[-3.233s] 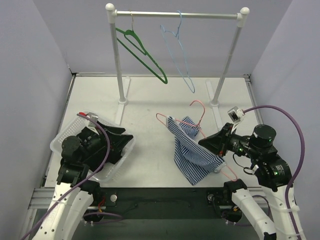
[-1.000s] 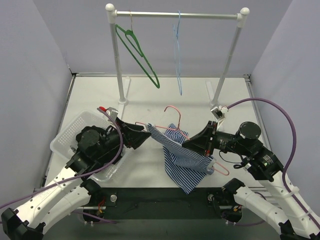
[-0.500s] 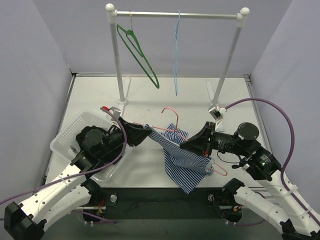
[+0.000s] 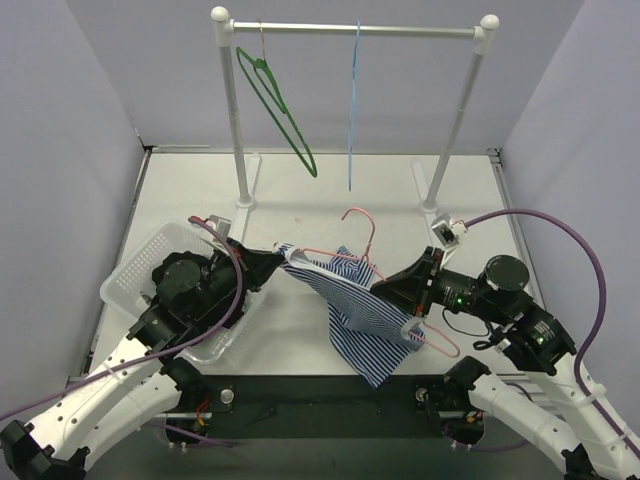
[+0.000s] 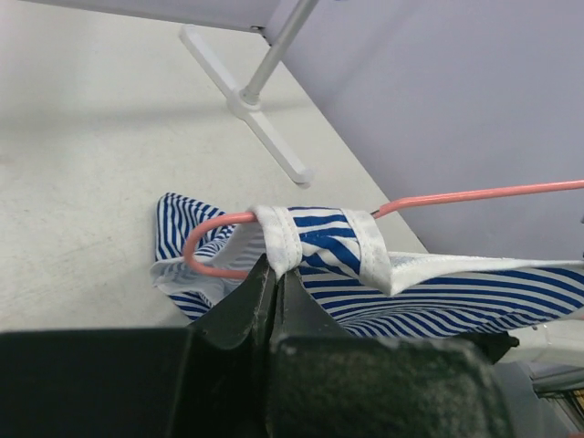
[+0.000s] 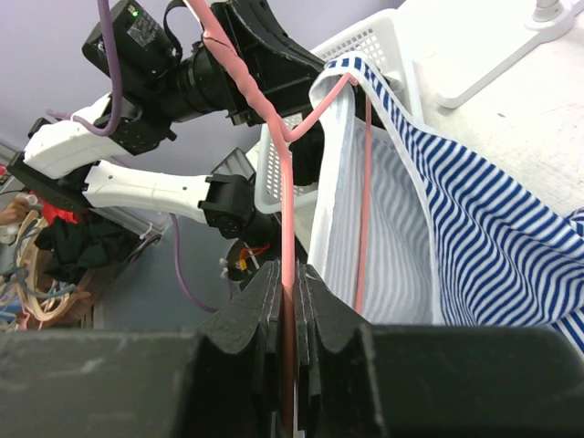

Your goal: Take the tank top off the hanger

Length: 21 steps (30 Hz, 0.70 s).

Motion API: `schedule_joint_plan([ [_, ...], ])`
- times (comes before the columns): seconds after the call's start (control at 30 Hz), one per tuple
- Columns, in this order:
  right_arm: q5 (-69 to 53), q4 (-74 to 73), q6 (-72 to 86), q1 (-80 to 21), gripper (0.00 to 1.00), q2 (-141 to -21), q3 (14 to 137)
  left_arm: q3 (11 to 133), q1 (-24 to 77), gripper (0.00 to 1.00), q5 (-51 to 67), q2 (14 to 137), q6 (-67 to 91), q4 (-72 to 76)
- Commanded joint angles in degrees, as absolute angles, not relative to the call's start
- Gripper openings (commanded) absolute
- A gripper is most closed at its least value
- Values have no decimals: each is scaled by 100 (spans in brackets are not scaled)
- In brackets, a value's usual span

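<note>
A blue-and-white striped tank top [image 4: 370,320] hangs on a pink wire hanger [image 4: 358,222] held above the table's near middle. My left gripper [image 4: 284,254] is shut on the top's white strap [image 5: 278,239], where the strap loops over the hanger's left end [image 5: 205,239]. My right gripper [image 4: 385,288] is shut on the pink hanger's rod [image 6: 287,228], on the right side of the garment. In the right wrist view the striped cloth [image 6: 474,237] drapes to the right of the rod.
A white clothes rail [image 4: 350,30] stands at the back with a green hanger [image 4: 275,105] and a blue hanger [image 4: 353,100] on it. A white mesh basket [image 4: 140,275] sits at the left, under my left arm.
My left gripper has closed on the tank top's strap at the hanger's left end. The right gripper has shifted the hanger slightly left, and its hook now sits further left.
</note>
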State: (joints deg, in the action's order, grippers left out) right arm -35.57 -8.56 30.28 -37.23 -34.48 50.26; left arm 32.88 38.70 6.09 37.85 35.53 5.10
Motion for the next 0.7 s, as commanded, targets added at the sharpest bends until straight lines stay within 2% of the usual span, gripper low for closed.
schedule_joint_plan([
  [0.0, -3287, -1045, 2734, -3771, 0, -3103, 5352, 3726, 3876, 0, -140, 3630, 3191, -183],
  [0.4, -3717, -1547, 2435, -3771, 0, -2698, 5792, 4148, 3736, 0, -360, 4183, 3182, -711],
  [0.67, -3999, -1617, 2452, -3771, 0, -2575, 5924, 4640, 2954, 0, 306, 4491, 3322, -1098],
])
